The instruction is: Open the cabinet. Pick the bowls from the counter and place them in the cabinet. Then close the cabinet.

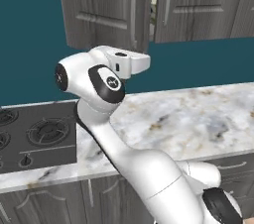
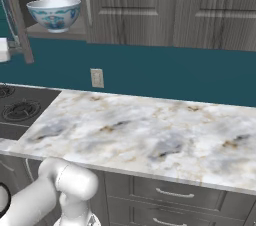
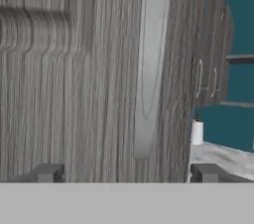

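Your fingers (image 3: 126, 172) stand wide apart before the door (image 3: 74, 94) handle (image 3: 151, 59); white bowl (image 2: 54, 14) sits in the cabinet (image 2: 165, 5).

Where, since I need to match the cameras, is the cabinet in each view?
Left base view: cabinet along the top, centre to right.
Right base view: across the top, bowl inside at upper left.
Hand view: its door covers left and middle.
Shared landmark: counter.
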You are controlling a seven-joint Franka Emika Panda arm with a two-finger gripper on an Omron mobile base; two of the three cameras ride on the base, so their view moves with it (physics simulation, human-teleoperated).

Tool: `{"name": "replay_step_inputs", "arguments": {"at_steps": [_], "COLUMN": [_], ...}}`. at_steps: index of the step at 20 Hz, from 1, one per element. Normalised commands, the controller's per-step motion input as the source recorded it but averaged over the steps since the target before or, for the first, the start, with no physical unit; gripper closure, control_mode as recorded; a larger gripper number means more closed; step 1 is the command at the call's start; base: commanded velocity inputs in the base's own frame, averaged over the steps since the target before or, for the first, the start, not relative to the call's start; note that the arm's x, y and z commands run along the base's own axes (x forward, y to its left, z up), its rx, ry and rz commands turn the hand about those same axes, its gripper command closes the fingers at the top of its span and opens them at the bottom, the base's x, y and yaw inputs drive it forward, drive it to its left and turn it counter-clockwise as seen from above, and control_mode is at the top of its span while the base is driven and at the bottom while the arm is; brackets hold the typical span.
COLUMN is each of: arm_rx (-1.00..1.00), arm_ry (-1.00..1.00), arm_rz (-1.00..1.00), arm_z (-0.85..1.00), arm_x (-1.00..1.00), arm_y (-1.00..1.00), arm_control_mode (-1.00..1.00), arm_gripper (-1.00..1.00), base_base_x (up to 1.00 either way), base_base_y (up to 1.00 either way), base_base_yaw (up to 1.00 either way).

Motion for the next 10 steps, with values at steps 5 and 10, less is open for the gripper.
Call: {"name": "replay_step_inputs", "arguments": {"at_steps": [5, 10], "arm_rx": [0.0, 0.0], "arm_ry": [0.21, 0.01], "arm_rz": [0.0, 0.0], "arm_z": [-0.15, -0.02], "arm_x": [1.0, 1.0], "arm_y": [-0.66, -0.64], "arm_control_mode": [-1.0, -1.0], "arm_gripper": [-1.0, -1.0], "base_base_x": [0.0, 0.0], "base_base_y": [0.0, 0.0], "base_base_yaw": [0.0, 0.0]}}
